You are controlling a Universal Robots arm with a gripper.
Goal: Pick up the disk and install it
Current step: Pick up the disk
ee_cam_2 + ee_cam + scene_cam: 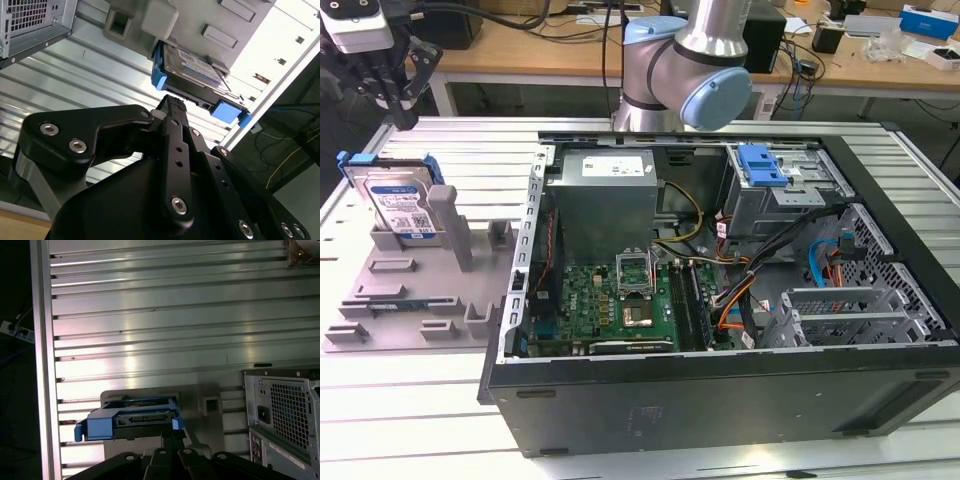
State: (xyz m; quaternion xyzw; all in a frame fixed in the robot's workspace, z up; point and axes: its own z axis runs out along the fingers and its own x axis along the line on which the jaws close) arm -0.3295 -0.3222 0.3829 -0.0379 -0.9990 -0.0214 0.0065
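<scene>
My gripper (pixel 400 108) hangs just above the disk (pixel 402 205) and apart from it, with nothing in its grasp. It is closed, as the second wrist view shows. In the second wrist view my black gripper (pixel 172 102) points at the disk (pixel 197 67), which shows a flat silver metal body with a white-and-blue label, edged by a bright blue plastic carrier with blocky blue ends. In the first wrist view the disk (pixel 132 417) is seen edge-on past my gripper (pixel 172 434), as a thin dark strip with connectors held in the blue frame. The disk stands on its edge, leaning a little, in a slot of a grey plastic holder (pixel 410 290) at the exterior view's left. The holder rests on a ribbed aluminium table (pixel 380 420). Just beside the holder, towards the exterior view's right, lies an open black computer case (pixel 720 400). Inside it are a green motherboard (pixel 610 300), a grey power supply (pixel 605 195) and, farther back, a small blue clip (pixel 760 165) on the drive cage. Beyond the case are my own arm's joints (pixel 700 60) and a wooden bench (pixel 520 45).
</scene>
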